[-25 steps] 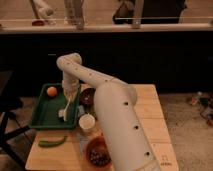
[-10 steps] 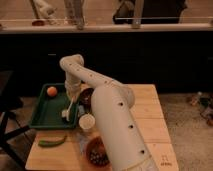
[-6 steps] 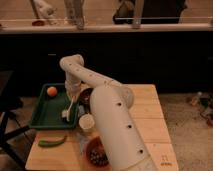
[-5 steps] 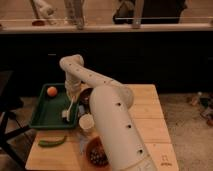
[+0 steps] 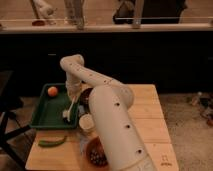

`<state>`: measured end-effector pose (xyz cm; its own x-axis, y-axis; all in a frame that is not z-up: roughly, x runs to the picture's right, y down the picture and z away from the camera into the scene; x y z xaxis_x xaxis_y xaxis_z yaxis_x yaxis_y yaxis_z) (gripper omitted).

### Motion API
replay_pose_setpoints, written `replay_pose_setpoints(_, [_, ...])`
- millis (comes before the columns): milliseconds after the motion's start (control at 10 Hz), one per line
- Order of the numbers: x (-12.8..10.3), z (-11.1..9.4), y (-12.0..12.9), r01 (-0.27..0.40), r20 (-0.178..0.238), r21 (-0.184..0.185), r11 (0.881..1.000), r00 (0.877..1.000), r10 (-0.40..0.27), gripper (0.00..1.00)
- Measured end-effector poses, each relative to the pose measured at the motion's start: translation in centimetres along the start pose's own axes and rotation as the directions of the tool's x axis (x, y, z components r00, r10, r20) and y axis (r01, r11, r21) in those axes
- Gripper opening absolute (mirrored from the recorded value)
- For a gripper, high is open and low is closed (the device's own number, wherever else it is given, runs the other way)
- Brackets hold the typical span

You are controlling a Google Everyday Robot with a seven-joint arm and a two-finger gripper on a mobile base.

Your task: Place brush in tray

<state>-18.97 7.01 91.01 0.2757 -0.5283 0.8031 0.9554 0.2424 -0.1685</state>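
The brush, a slim pale cream stick with a small whitish head at its lower end, is tilted over the right side of the tray; its head is at or just above the tray floor, near the right rim. The gripper is at the brush's upper end, above the tray's right edge; whether it clamps the handle or is parted cannot be told.

The tray is a shallow dark green rectangle of smooth plastic with a raised rim, sitting on the left part of a light wooden table. A small round orange ball lies in its far left corner.

The arm is a thick, smooth white tube dotted with small dark holes, bending over the table. A pale round cup stands just right of the tray. A curved green pod lies on the wood in front of the tray. A round brown bowl with dark contents sits near the front edge.
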Motion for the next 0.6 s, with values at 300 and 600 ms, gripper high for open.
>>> replay_pose_setpoints(300, [-0.10,-0.10,0.27,0.001,0.006,-0.004,1.000,1.000,-0.001,0.43])
replay_pose_setpoints(600, [-0.11,-0.14,0.80,0.000,0.010,-0.014,1.000,1.000,0.000,0.44])
